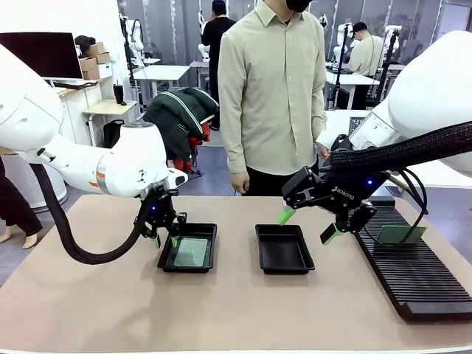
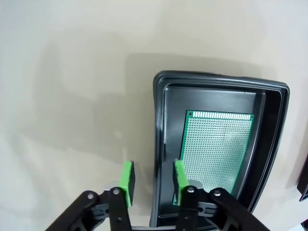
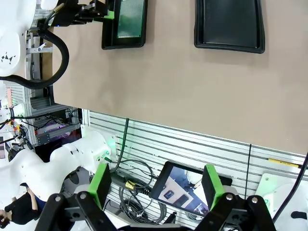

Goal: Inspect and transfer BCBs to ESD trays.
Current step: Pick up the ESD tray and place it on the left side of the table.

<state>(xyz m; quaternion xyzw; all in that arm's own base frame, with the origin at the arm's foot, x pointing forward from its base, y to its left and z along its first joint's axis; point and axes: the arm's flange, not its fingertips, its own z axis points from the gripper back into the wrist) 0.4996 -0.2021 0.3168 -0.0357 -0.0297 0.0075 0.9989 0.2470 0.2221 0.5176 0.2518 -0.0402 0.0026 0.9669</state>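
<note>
While the left ESD tray (image 1: 200, 226) holds one BCB (image 1: 193, 251) flat, the second tray (image 1: 287, 271) beside it lies empty. The left gripper (image 2: 153, 166) straddles the left ESD tray's rim, fingers narrow but not yet pinching, probably to shift it. The right gripper (image 1: 307, 225) hovers beyond, wide open.

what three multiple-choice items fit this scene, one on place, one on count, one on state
1. Where is the left gripper?
A. astride the left tray's rim
B. flat on that tray's floor
C. well clear of that tray

2. How many boards lie in the left tray?
A. none
B. one
C. two

3. The right gripper is:
A. open
B. shut on a board
C. shut, empty

Key:
1 A, the rim runs between its jaws.
2 B, a single green board lies on the floor.
3 A, its jaws stand wide apart with nothing between them.
</note>
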